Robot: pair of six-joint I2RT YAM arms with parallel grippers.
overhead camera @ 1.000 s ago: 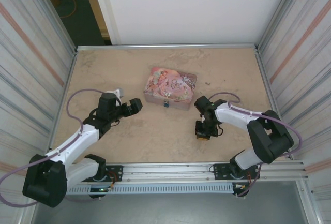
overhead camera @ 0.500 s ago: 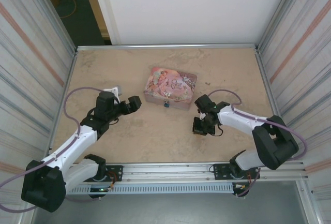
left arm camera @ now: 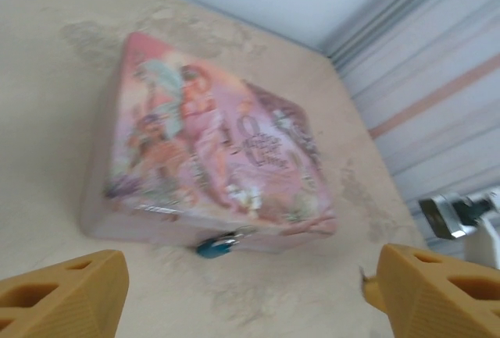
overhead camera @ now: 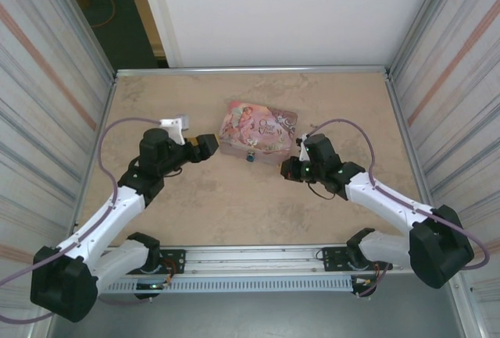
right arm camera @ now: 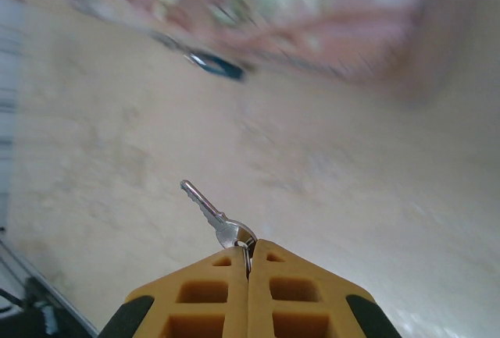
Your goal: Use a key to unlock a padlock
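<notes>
The tiny blue padlock [overhead camera: 251, 157] hangs on the front of a pink illustrated tin [overhead camera: 258, 129]. In the left wrist view the padlock [left arm camera: 215, 246] lies below the tin [left arm camera: 195, 143], ahead of my left gripper [left arm camera: 250, 291]. That gripper's yellow fingers [left arm camera: 66, 295] stand wide apart with nothing between them. Seen from above, the left gripper [overhead camera: 205, 147] is just left of the tin. My right gripper [right arm camera: 250, 246] is shut on a silver key [right arm camera: 209, 211], whose blade points up toward the blurred padlock [right arm camera: 220, 65]. From above, the right gripper [overhead camera: 288, 169] sits to the right of the padlock.
Sandy tabletop [overhead camera: 234, 205] with raised metal edges, and ribbed walls close on both sides. A rail [overhead camera: 258, 258] runs along the near edge by the arm bases. Purple cables loop off both arms.
The left gripper has moved up and right to the tin's left end. The right gripper has come up off the table to the front right of the tin, carrying the key.
</notes>
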